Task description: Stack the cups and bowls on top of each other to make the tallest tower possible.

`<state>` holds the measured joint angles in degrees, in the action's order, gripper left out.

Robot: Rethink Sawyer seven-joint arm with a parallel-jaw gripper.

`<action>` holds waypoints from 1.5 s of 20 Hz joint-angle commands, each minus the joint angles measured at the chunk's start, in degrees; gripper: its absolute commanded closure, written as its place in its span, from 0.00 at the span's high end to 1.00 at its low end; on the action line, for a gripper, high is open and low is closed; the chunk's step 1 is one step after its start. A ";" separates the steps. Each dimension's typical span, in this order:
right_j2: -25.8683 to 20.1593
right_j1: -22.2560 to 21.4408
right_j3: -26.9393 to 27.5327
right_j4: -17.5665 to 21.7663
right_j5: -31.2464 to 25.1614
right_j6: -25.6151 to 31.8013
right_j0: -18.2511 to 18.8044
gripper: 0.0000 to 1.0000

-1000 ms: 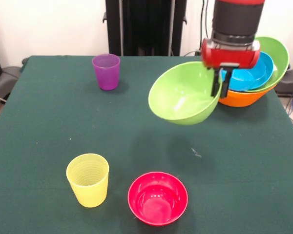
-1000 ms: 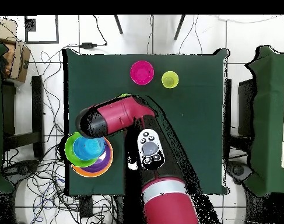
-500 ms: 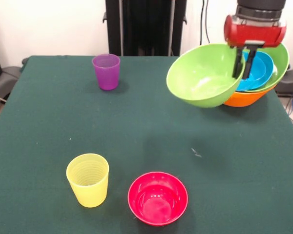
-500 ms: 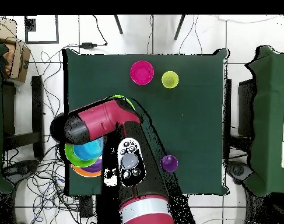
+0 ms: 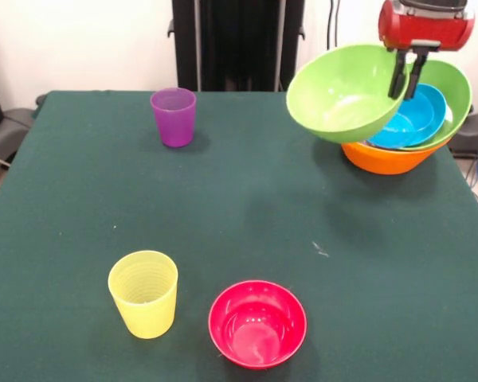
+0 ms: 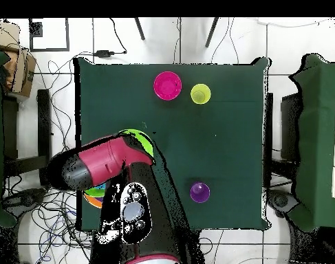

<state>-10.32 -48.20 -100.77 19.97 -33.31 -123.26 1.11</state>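
You see the green table point(image 5: 143, 207) first, covered in a dull cloth that looks soft. The red and black arm point(image 6: 101, 165) is next in size. From above it hides nearly all of the tower point(image 6: 94, 193); only a thin sliver of bowl edge peeks out beside it.

From the front you see the tower point(image 5: 414, 119) better. It sits at the back right of the table. The big orange bowl point(image 5: 382, 157) is at the bottom, with a green bowl point(image 5: 456, 91) and a blue bowl point(image 5: 418, 119) nested inside. They are shiny and round. You cannot tell if more bowls hide inside.

The gripper point(image 5: 406, 73) is cut off at the top edge. Its two dark fingers pinch the rim of a lime green bowl point(image 5: 342, 91). The bowl hangs tilted in the air, in front of the tower's left side.

The pink-red bowl point(image 5: 257, 322) sits near the front edge, glossy and round. Just beside it stands the yellow cup point(image 5: 143, 293), with ribs running around it. The purple cup point(image 5: 174, 116) stands far back, smooth and partly see-through.
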 commanded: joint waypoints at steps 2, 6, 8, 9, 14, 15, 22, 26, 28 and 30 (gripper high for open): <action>3.28 -1.60 -10.12 -2.17 4.50 -11.41 -2.15 0.00; 3.99 -3.62 -12.77 -3.94 5.29 -11.27 -3.19 0.00; 4.70 -4.86 -14.06 -5.09 5.20 -11.92 -4.59 0.00; 5.19 -5.32 -14.53 -5.82 4.99 -12.92 -5.85 0.00; 7.50 -6.69 -13.45 -9.07 1.28 -15.69 -11.08 0.00; 7.91 -6.76 -12.77 -9.90 0.09 -16.06 -11.98 0.00; 11.00 -8.64 -10.39 -13.41 -5.75 -17.48 -16.74 0.00; 12.59 -8.11 -8.49 -14.71 -7.25 -18.89 -19.52 0.00; 13.09 -7.06 -8.41 -14.91 -5.67 -19.00 -20.01 0.00; 13.26 -6.19 -8.45 -15.19 -4.07 -18.26 -19.80 0.00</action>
<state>2.02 -56.62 -111.25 6.21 -33.78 -130.15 -18.55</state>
